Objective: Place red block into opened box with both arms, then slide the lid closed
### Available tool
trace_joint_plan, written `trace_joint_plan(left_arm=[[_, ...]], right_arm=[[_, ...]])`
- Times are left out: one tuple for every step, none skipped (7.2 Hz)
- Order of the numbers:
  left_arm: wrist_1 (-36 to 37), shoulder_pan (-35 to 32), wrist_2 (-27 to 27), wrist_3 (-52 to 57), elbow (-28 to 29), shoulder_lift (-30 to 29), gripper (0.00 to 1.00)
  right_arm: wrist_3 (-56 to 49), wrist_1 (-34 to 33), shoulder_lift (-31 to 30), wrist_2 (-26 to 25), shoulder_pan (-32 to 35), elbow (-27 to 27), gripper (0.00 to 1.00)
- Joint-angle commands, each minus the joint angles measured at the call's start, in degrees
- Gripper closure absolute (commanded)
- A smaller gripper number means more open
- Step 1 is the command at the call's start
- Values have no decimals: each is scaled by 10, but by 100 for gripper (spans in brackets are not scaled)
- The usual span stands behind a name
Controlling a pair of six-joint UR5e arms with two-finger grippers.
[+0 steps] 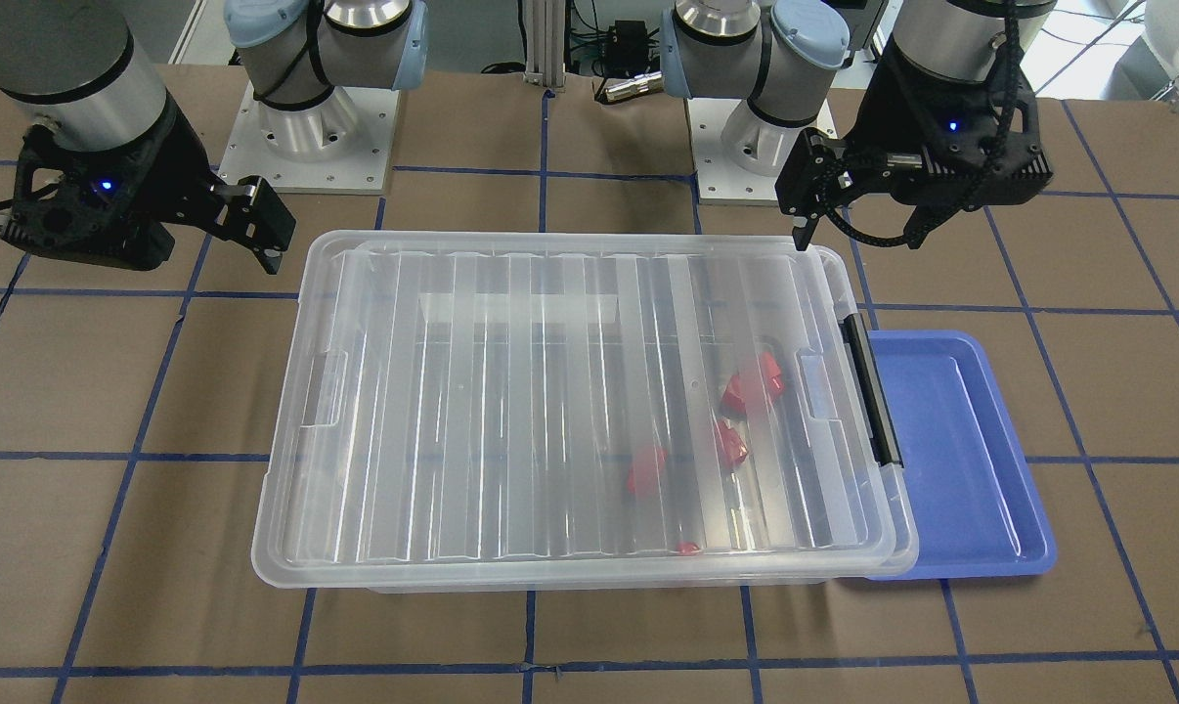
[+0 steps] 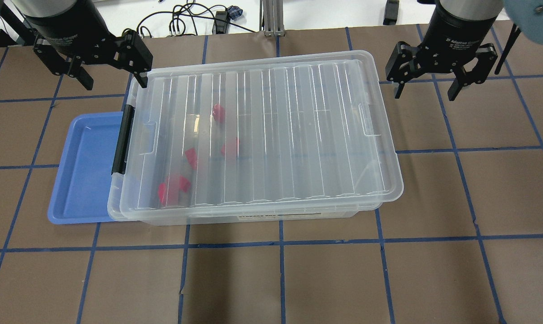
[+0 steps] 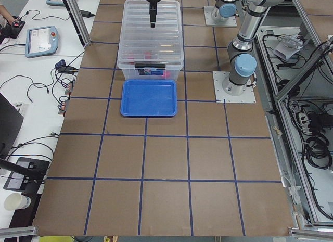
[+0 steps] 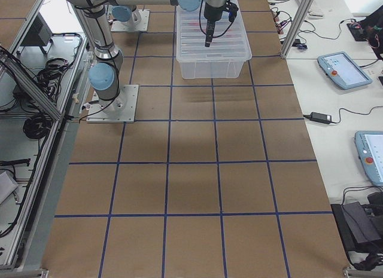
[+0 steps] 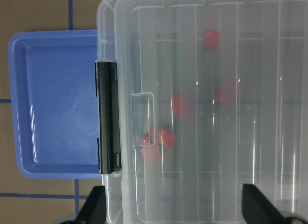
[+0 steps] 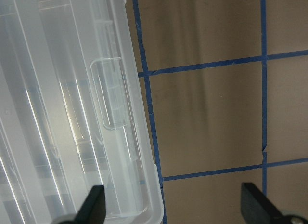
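The clear box (image 2: 271,217) stands mid-table with its black bar (image 2: 122,139) at its left end. The ribbed lid (image 2: 298,135) lies over nearly all of it, slightly askew. Several red blocks (image 2: 230,147) show through the lid near the bar end, also in the front view (image 1: 754,383) and the left wrist view (image 5: 226,94). My left gripper (image 2: 114,78) hovers open and empty above the far corner by the bar. My right gripper (image 2: 425,90) hovers open and empty just beyond the opposite end. The right wrist view has the lid's notch (image 6: 110,94) off to the left.
A shallow blue tray (image 2: 84,171) lies against the box's bar end, partly under it. Brown table surface with blue tape lines surrounds the box. Arm bases (image 1: 306,127) stand at the table's robot side. Cables and tablets lie on the side benches.
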Motion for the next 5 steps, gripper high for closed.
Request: trace_joint_plan(left_arm=[[-2, -4, 1, 0, -2, 6, 0], [-2, -5, 0, -1, -2, 3, 0], [-2, -4, 0, -1, -2, 7, 0], [-2, -4, 0, -1, -2, 7, 0], [-2, -4, 0, -1, -4, 8, 0]], right_arm=[[0, -2, -11, 0, 1, 1, 0], [-1, -2, -11, 0, 1, -2, 0], [-1, -2, -10, 0, 1, -1, 0], [-4, -3, -10, 0, -1, -3, 0], [-4, -11, -10, -1, 0, -3, 0]])
